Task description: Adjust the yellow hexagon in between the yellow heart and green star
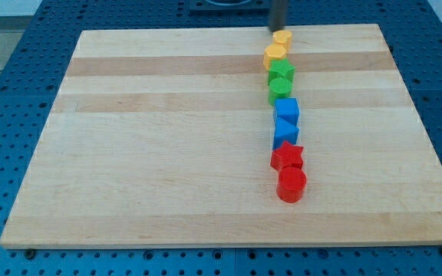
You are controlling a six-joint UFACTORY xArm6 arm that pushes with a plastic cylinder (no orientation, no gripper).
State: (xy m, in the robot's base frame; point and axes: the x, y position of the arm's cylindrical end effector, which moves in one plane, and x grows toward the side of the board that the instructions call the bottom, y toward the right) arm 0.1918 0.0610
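The blocks stand in a near-straight column on the right half of the wooden board [167,153]. From the view's top down: a yellow heart [283,37], the yellow hexagon [275,54], a green star [281,71]. The hexagon touches the star and sits slightly to the left of the heart. My tip [277,31] is at the board's top edge, just up and left of the yellow heart, very close to it or touching it; contact cannot be told.
Below the green star the column goes on: a green round block [279,90], two blue blocks [287,110] [285,132], a red star [288,156] and a red cylinder [291,184]. A blue perforated table [6,115] surrounds the board.
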